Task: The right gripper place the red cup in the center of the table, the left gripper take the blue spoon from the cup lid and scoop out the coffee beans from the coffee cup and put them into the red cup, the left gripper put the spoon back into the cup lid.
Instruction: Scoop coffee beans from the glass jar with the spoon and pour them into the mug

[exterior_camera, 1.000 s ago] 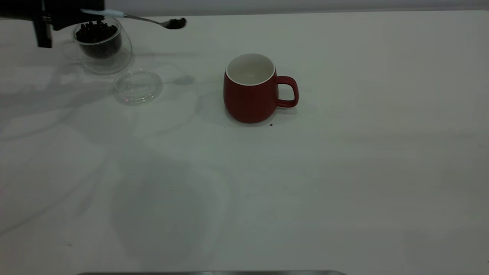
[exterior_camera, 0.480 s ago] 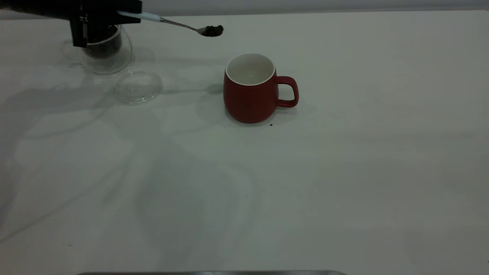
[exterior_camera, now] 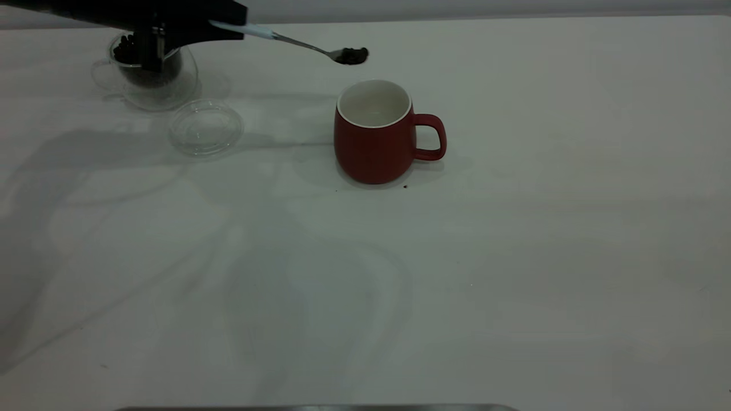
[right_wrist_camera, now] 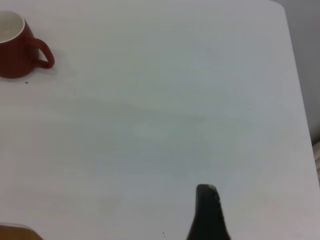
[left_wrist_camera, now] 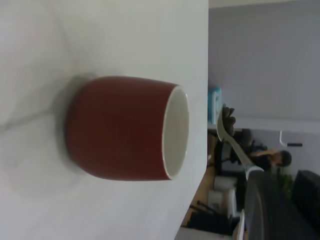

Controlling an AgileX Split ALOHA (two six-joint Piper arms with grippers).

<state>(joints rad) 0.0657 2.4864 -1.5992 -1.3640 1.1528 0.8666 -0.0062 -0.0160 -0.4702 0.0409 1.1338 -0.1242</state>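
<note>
Exterior view gives me the left hand [exterior_camera: 220, 25] high at the far left, clamped on the pale blue handle of the blue spoon [exterior_camera: 297, 42]. Its silver bowl, heaped with dark coffee beans [exterior_camera: 353, 55], hangs just behind the rim of the red cup [exterior_camera: 374, 132], not over its white inside. That glossy, rounded mug stands mid-counter [exterior_camera: 514, 257], handle to the right. Behind the arm sits the clear glass coffee cup [exterior_camera: 149, 74]; the flat see-through cup lid [exterior_camera: 205, 127] lies beside it. Only one dark fingertip of the right hand [right_wrist_camera: 207, 212] shows; whether it is parted, I cannot tell.
</note>
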